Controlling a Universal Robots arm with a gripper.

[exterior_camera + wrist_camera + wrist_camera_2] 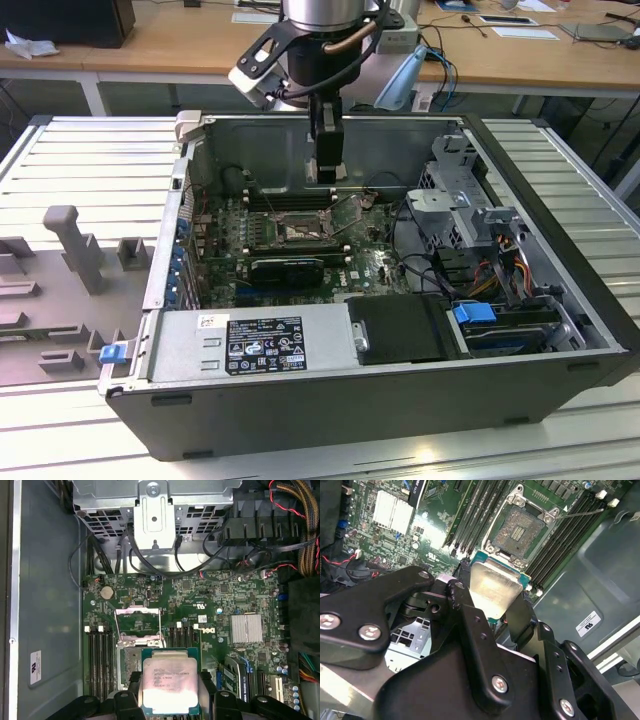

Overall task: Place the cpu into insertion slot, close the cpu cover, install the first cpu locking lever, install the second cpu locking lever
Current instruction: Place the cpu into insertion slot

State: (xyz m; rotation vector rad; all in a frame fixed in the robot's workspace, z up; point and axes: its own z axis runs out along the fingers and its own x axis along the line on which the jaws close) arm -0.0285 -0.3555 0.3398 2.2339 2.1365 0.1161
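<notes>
My gripper is shut on the cpu, a flat square chip with a pale metal face, and holds it by two opposite edges. In the first wrist view the cpu sits between the black fingers and hides part of the insertion slot. The second wrist view has the insertion slot bare and dark inside its silvery rim, just beyond the chip. The cpu cover stands swung open beside the socket. A thin wire lever juts out next to it. In the exterior view the gripper hangs above the socket.
The open computer case lies on a ribbed metal table. Long black memory slots flank the socket. A silver heat sink, a drive cage, cable bundles and the power supply surround the board. Grey fixtures stand at the exterior view's left.
</notes>
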